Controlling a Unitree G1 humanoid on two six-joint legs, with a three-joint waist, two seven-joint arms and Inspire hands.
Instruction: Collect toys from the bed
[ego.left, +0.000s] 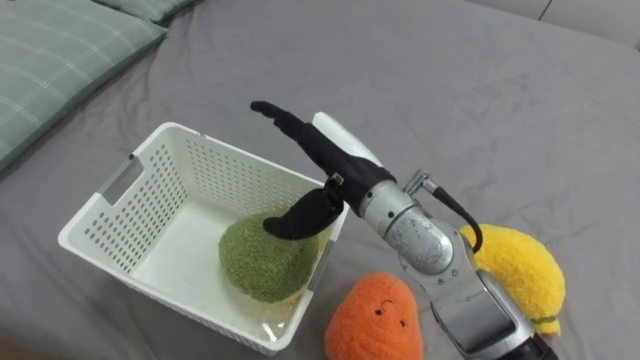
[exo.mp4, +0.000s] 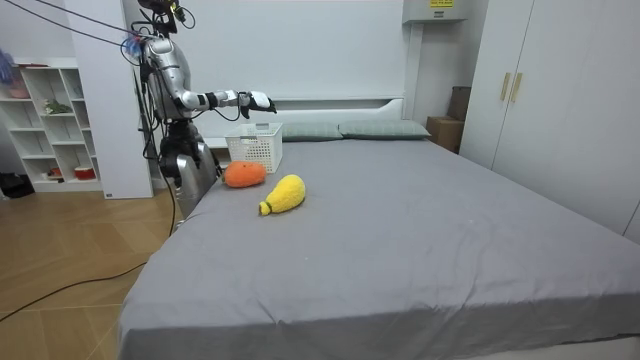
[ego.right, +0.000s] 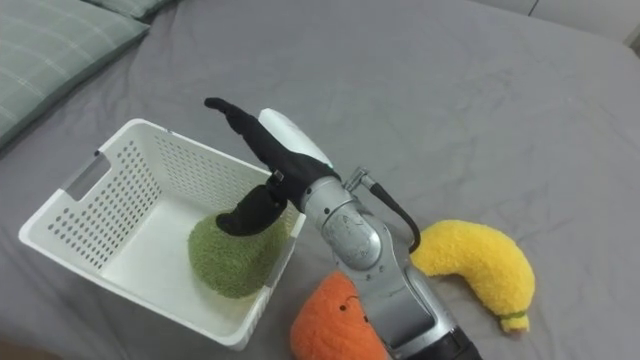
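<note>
the right hand (ego.left: 312, 147) hangs over the far right corner of a white basket (ego.left: 160, 133) with holes in its walls, which sits on the grey bed (ego.left: 450, 90). its fingers (ego.left: 270, 109) are stretched out straight and point across the basket toward the pillows, and they hold nothing. the thumb (ego.left: 298, 217) points down just above a round green plush toy (ego.left: 262, 258). i cannot tell whether the thumb touches the toy.

the green toy lies inside the basket, in its near right corner, against the wall. two more toys are on the bed outside the basket. an orange plush toy (ego.left: 375, 318) with a small face lies just beside the basket's near right corner, below the forearm. a yellow plush toy (ego.left: 522, 272) shaped like a banana lies a little further to the right, on the other side of the arm. the orange and yellow toys are near each other but apart.

pale green checked pillows (ego.left: 60, 60) lie at the head of the bed, to the left of the basket.

in the room view the robot stands on the floor at the side of the bed, near its head, at the room view's left, with the right arm held out level over the basket. a white shelf unit (exo.mp4: 45, 120) stands behind the robot, and tall white wardrobe doors (exo.mp4: 560, 90) are at the room view's right.
</note>
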